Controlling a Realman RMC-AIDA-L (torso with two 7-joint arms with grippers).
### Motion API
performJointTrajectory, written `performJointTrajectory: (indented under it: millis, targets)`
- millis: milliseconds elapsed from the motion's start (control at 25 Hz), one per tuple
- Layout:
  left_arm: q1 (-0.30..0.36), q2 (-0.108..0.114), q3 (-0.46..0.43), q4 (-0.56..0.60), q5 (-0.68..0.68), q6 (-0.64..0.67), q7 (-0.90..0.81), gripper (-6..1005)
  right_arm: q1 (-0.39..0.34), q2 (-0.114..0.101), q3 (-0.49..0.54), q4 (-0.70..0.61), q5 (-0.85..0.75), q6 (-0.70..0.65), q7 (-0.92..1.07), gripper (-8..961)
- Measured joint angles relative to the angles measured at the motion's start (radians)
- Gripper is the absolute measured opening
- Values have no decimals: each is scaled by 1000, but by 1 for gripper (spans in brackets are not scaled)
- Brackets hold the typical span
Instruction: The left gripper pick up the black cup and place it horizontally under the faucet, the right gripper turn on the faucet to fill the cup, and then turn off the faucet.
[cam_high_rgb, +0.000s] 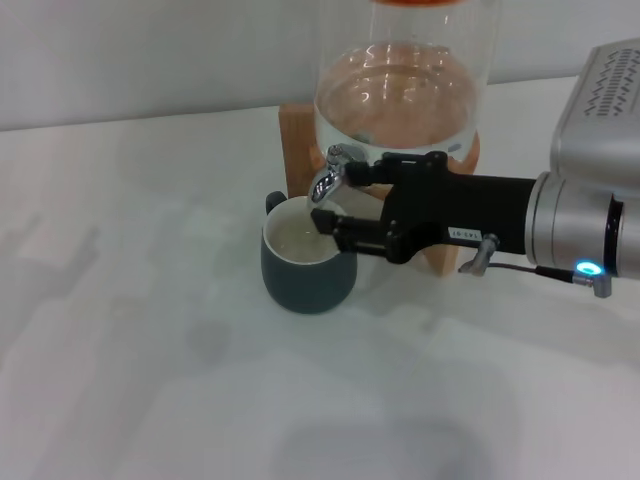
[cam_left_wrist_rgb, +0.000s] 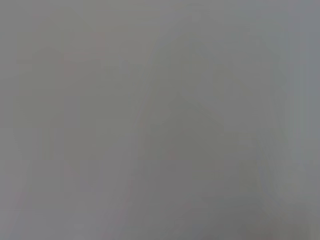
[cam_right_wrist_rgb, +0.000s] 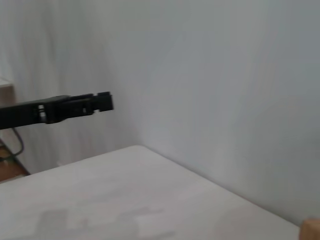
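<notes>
White table (cam_high_rgb: 150, 330), plain pale wall (cam_high_rgb: 150, 50)

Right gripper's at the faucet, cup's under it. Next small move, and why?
Probably swing the lever shut: the black cup under the faucet already holds water near its rim, and the right gripper has fingers above and below the spout. Left gripper is out of view.

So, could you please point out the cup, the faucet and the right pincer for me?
Cup (cam_high_rgb: 305, 282): head view, on its dark outer wall.
Faucet (cam_high_rgb: 327, 181): head view, on the chrome spout above the cup.
Right pincer (cam_high_rgb: 350, 200): head view, midway between its fingertips, at the faucet.
</notes>
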Motion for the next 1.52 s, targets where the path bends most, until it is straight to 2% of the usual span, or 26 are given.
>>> performJointTrajectory:
  millis: [440,880,1080,1320,1400,1440,1520]
  targets:
    - [0,0,0,0,0,1,0,846,3,-2,8,9,-2,-11,-1,679]
    - [0,0,0,-2,0,8,0,843,2,-1,86,-5,49,130,-13,678]
    - [0,0,-5,-6,0,9,0,842,-12,-1,195,4,90,215,-16,679]
    - [-1,0,-11,-20,0,9,0,841,-65,2,353,27,103,260,-16,678]
    - [-4,0,-12,-26,0,9,0,841,-80,2,442,59,114,272,-17,678]
    - [-8,0,-12,-30,0,9,0,840,-80,2,442,59,114,272,-17,678]
    - [-16,0,-13,-42,0,9,2,840,-80,2,520,110,128,282,-29,678]
